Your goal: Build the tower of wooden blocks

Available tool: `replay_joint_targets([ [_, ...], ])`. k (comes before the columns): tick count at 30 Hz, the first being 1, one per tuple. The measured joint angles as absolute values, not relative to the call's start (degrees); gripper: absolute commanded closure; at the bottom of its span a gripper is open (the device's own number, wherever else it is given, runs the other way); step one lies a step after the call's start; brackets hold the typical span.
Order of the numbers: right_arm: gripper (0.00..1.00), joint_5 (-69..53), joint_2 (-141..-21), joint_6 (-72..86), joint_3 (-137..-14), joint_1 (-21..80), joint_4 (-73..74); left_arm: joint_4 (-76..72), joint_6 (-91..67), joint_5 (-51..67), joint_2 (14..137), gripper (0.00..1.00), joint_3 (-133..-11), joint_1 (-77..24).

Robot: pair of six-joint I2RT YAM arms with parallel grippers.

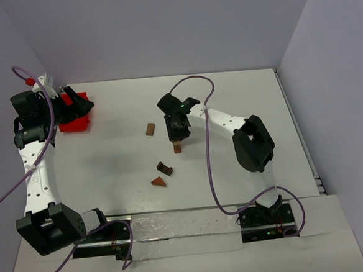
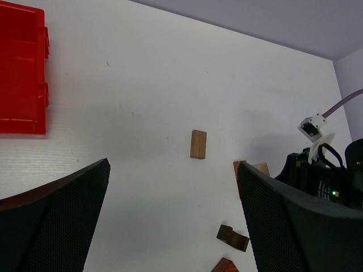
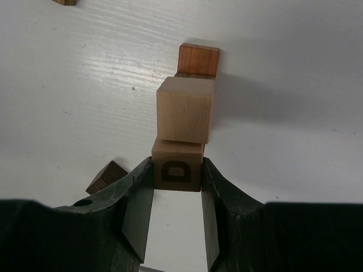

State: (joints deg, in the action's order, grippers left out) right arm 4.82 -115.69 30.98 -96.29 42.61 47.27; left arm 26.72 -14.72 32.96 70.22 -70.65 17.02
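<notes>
The right pincer [image 3: 177,180] is pinching a tan block stamped with a D [image 3: 177,170]. This block is the nearest piece of the wood block tower [image 1: 177,147], which stands mid-table. It touches a pale cube [image 3: 185,109], and a reddish-brown block [image 3: 198,59] lies beyond. The left pincer [image 2: 173,169] is spread wide and empty, above the table [image 2: 170,85] near the red tray [image 2: 20,73]. A tan cuboid [image 2: 198,144], a dark brown block [image 2: 232,238] and a wedge [image 1: 158,182] lie loose, apart from the tower.
</notes>
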Motion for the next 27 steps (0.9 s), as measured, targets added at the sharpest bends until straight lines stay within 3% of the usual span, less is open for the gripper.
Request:
replay_joint_targets([
  [14,0.57,4.67,-116.40,30.98,-96.18,42.59,47.22,26.72,-14.72,33.05,70.22,0.01,-70.64,17.02],
  [19,0.44,4.62,-116.40,30.91,-96.06,42.59,47.24,26.70,-14.72,33.08,70.22,0.01,-70.63,17.02],
  [22,0.29,4.46,-116.48,30.80,-96.01,42.59,47.22,26.72,-14.72,33.06,70.22,0.01,-70.63,17.02],
  [27,0.21,4.22,-116.49,30.55,-96.01,42.59,47.22,26.70,-14.72,33.07,70.22,0.01,-70.63,17.02],
])
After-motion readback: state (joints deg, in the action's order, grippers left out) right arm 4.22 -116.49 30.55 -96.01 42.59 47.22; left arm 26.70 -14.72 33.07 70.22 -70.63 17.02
